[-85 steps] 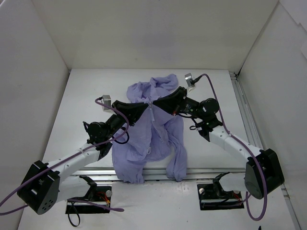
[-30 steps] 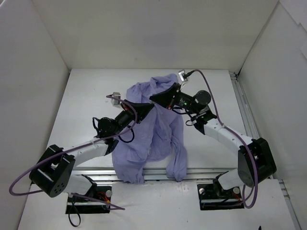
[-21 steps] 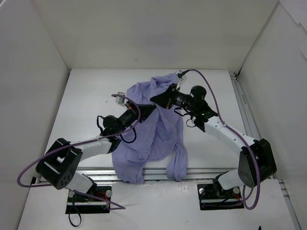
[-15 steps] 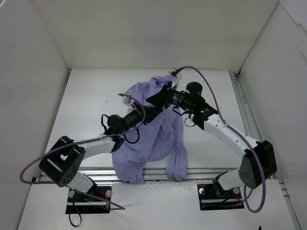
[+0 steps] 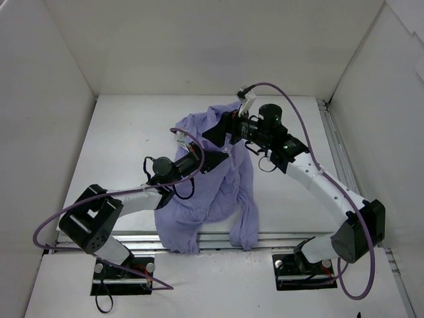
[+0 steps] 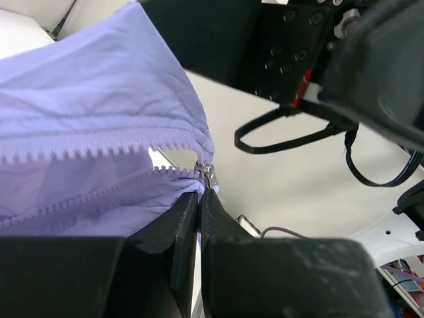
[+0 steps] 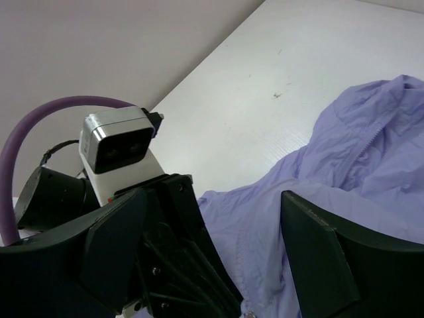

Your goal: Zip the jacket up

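The lavender jacket (image 5: 218, 185) lies front-up in the middle of the table (image 5: 126, 132), its hem draped over the near edge. The left fingers (image 6: 177, 228) are pressed together on the zipper slider (image 6: 207, 173), likely to draw it along the teeth that gape apart beside it. The right fingers (image 7: 116, 245) stand spread wide above the collar end, gripping nothing, probably ready to pin the cloth taut.

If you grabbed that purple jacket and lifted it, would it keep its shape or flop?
Probably flop: the jacket lies in rumpled folds and drapes over the front edge of the table. It looks thin, so likely light; the shut left pincer seems to hold it up beside the zipper by one small pinch. Its smooth cloth might slip.
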